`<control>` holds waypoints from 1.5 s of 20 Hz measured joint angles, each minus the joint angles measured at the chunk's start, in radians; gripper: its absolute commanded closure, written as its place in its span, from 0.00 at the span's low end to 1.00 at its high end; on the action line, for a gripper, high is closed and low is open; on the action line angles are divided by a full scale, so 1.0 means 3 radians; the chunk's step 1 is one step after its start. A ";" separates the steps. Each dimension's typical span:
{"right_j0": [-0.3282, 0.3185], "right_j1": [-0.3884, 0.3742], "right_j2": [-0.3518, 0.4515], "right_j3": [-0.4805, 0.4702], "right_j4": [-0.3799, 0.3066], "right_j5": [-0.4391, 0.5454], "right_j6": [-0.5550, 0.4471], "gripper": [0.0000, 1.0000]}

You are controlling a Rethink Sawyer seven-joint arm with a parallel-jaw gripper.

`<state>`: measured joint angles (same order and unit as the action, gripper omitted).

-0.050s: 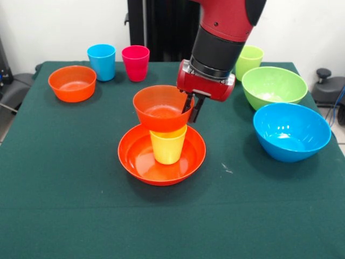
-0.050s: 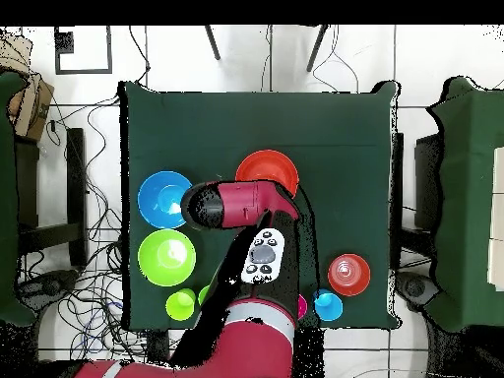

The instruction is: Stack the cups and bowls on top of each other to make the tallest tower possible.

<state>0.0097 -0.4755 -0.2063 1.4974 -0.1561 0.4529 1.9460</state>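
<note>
In the front view, we take the wide bowl (image 1: pixel 161 162) at the table's (image 1: pixel 54 205) middle as our clock centre. A cup (image 1: pixel 168 147) stands inside it, and a small bowl (image 1: pixel 161 108) is held just above that cup. The gripper (image 1: pixel 192 108) is at this bowl's three o'clock rim. At ten o'clock we find a second small bowl (image 1: pixel 72 83). Between eleven and twelve stand the left cup (image 1: pixel 101 62) and the right cup (image 1: pixel 135 63), side by side. The near large bowl (image 1: pixel 291 132) lies at three, the far large bowl (image 1: pixel 274 86) at two, with the last cup (image 1: pixel 249 59) just behind it.

Green-clothed table (image 1: pixel 64 216), scattered bowls, cups
</note>
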 measured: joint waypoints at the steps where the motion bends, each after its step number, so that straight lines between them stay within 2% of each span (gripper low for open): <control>1: 0.0000 0.0000 0.0000 0.0000 0.0000 0.0000 0.0000 1.00; 30: 0.0001 0.0006 0.0000 -0.0065 0.0049 0.0000 0.0000 1.00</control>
<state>0.0101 -0.4736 -0.2062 1.4779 -0.1415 0.4529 1.9460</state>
